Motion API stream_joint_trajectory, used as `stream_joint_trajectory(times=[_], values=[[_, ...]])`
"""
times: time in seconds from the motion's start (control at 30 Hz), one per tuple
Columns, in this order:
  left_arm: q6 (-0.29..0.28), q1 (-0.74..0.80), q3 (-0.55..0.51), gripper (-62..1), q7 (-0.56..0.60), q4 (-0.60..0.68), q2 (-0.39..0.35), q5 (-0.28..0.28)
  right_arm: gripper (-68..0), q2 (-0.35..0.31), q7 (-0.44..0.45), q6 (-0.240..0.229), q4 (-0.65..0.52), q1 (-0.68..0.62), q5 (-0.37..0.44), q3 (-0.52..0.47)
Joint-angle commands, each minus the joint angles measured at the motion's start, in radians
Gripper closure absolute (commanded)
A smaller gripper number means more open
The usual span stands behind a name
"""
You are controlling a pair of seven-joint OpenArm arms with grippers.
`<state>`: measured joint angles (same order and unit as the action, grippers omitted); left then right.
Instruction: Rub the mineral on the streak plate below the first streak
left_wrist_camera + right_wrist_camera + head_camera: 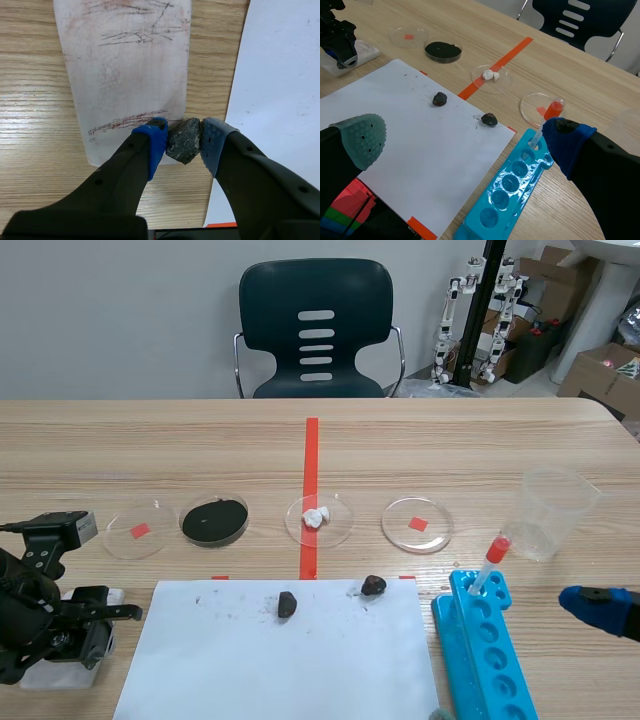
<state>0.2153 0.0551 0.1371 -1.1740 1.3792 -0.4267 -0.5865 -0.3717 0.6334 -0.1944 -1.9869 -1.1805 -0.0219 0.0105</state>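
1. Mineral (184,140): a dark grey, speckled lump, clamped between the blue pads (158,139) of the left gripper (185,139).
2. The mineral sat over the near corner of the plate (125,75), on the side facing the paper (280,90). Contact with the plate surface could not be confirmed.
3. The plate was white and lay flat on the table (30,100), just beside the paper's edge.
4. Marks on the plate: thin dark streaks (132,36) toward the far end, and one red-brown streak (127,121) nearer the gripper. The paper-side end of that streak lay just beside the mineral.
5. The right gripper (465,142) hung with its fingers wide apart and held nothing. It was above the paper's corner and the blue rack (512,190).
6. Two more dark lumps lay on the paper near its far edge: one rock (287,604) and a second rock (374,585), apart from each other.
7. Four dishes stood in a row beyond the paper:
   - a clear dish (135,532) over a red mark
   - a dish (214,521) of black powder
   - a dish (319,519) with white bits
   - a clear dish (417,524) over another red mark
8. A red-capped dropper (490,562) stood tilted in the rack's far end, with a clear beaker (550,512) near it.
9. A dark chair (316,330) stood at the table's far side.
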Motion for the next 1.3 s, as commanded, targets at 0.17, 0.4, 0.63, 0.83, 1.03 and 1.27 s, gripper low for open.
stream_joint_trajectory(times=[0.17,0.4,0.63,0.83,1.03,1.27], values=[[0.008,-0.001,-0.006,-12.8,0.000,0.018,-0.001,0.107,-67.9,0.000,0.015,0.003,-0.014,0.001,0.007,-0.004],[0.052,0.000,-0.006,-12.8,-0.016,0.015,-0.005,0.241,-67.9,0.000,0.015,0.003,-0.014,0.001,0.007,-0.004],[0.025,0.000,-0.006,-12.8,-0.019,0.015,-0.006,0.140,-67.9,0.000,0.015,0.003,-0.014,0.001,0.007,-0.004],[-0.029,0.000,-0.006,-12.8,-0.002,0.015,-0.006,0.003,-67.9,0.000,0.015,0.003,-0.014,0.001,0.007,-0.004],[-0.054,0.000,-0.006,-12.8,0.006,0.015,-0.006,-0.046,-67.9,0.000,0.015,0.003,-0.014,0.001,0.007,-0.004],[0.008,0.000,-0.006,-12.8,-0.010,0.015,-0.006,0.108,-67.9,0.000,0.015,0.003,-0.014,0.001,0.007,-0.004]])
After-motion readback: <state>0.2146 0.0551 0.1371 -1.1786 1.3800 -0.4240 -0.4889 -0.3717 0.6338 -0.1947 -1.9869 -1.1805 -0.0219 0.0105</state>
